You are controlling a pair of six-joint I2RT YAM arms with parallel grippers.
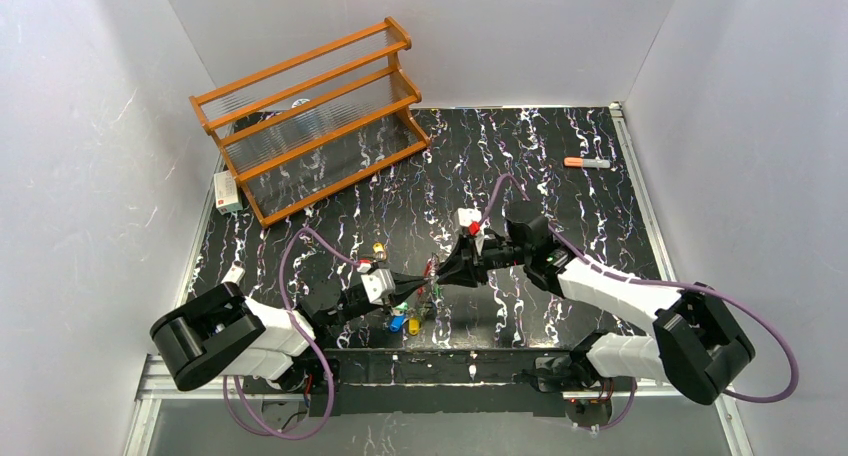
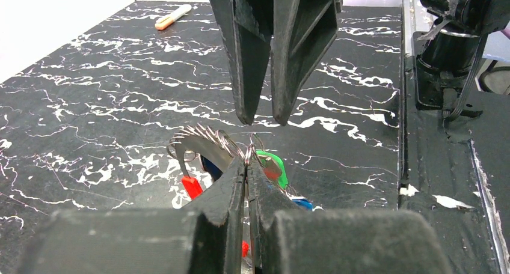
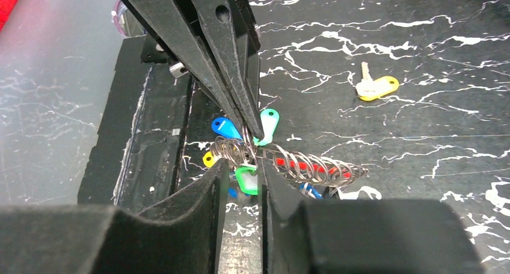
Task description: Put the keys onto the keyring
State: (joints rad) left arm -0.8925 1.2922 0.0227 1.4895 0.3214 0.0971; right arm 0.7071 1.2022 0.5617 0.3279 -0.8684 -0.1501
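Observation:
The keyring (image 3: 301, 164), a coil of thin wire with a red section, hangs between my two grippers a little above the table; it also shows in the top view (image 1: 432, 278). My left gripper (image 2: 247, 161) is shut on its wire. My right gripper (image 3: 245, 169) meets it tip to tip from the other side, its jaws slightly open just short of the coil. A green key (image 3: 246, 181) hangs on the ring just below the right fingertips. Blue (image 3: 225, 128), teal (image 3: 269, 124) and yellow (image 3: 209, 160) tagged keys fringe the ring. A loose yellow key (image 3: 376, 86) lies apart on the table.
A wooden rack (image 1: 310, 116) stands at the back left with a small white box (image 1: 228, 191) beside it. An orange-capped marker (image 1: 586, 162) lies at the back right. Yellow (image 1: 397, 324) and blue (image 1: 413, 326) tags lie near the table's front edge.

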